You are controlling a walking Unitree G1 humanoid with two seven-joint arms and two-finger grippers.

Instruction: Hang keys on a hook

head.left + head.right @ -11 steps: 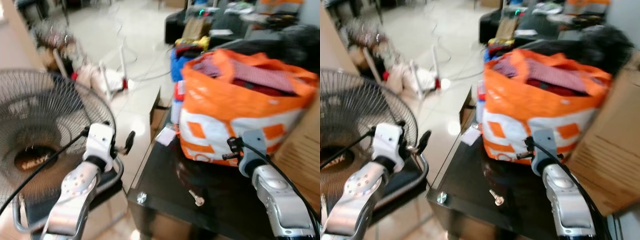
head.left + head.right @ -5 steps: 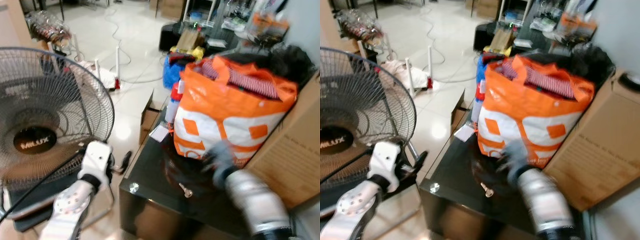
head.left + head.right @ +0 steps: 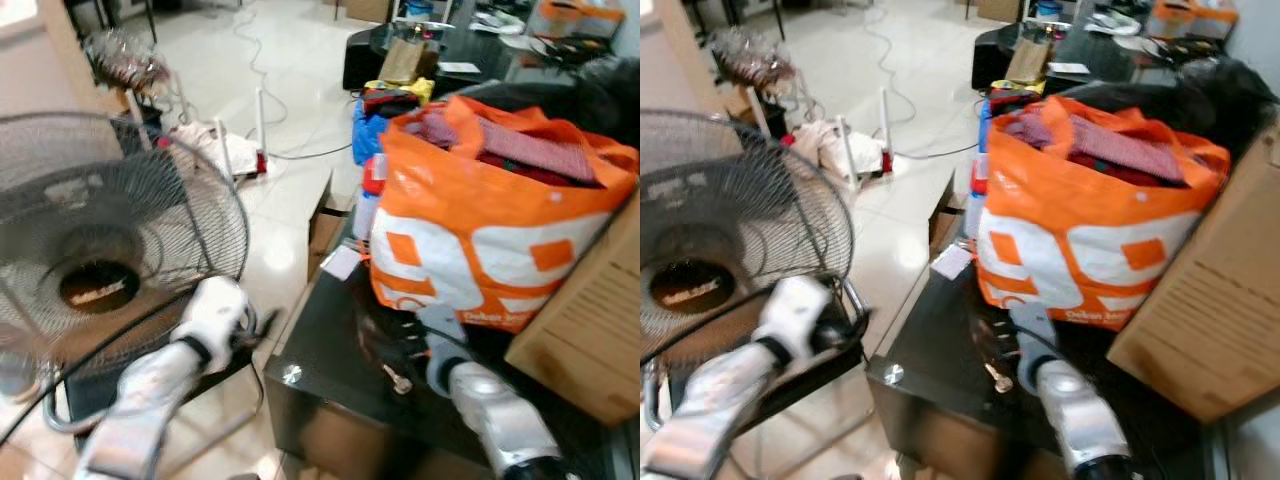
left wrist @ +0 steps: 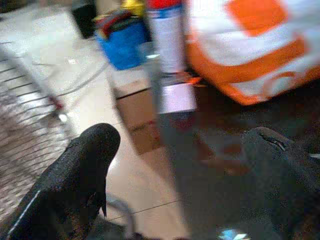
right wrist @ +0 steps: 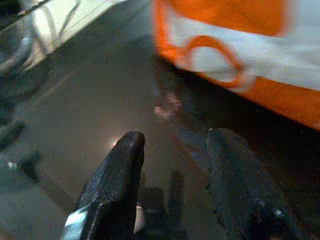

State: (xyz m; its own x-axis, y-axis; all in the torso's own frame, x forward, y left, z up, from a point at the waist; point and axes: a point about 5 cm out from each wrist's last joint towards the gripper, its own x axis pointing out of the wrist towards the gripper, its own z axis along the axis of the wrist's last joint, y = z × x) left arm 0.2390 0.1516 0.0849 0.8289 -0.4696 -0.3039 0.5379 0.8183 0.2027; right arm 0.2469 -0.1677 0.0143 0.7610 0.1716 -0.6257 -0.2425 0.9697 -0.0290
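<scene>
While the robot faced a low black glossy table (image 3: 330, 330), a small silver key (image 3: 398, 380) lay flat on its top near the front edge, out in the open and held by nothing. Just beside the key, on its right, the right gripper (image 3: 1002, 343) reached low over the dark surface; in the right wrist view its two black fingers (image 5: 116, 175) stood apart with bare tabletop showing between them, grasping nothing. Behind key and gripper stood a bulging orange and white woven bag (image 3: 490, 230) stuffed with red checked cloth, and a brown cardboard box (image 3: 1210, 300) leaned against the bag's right side.

Off the table's left edge, the left gripper (image 3: 255, 325) hung over the pale tiled floor (image 3: 290, 110), blurred in the head views. From the left wrist camera its fingers (image 4: 82, 172) were spread wide and empty, with a white card (image 4: 177, 97) on the table's far corner between them. A round wire-caged floor fan (image 3: 100, 250) stood at the robot's left, close behind that arm.
</scene>
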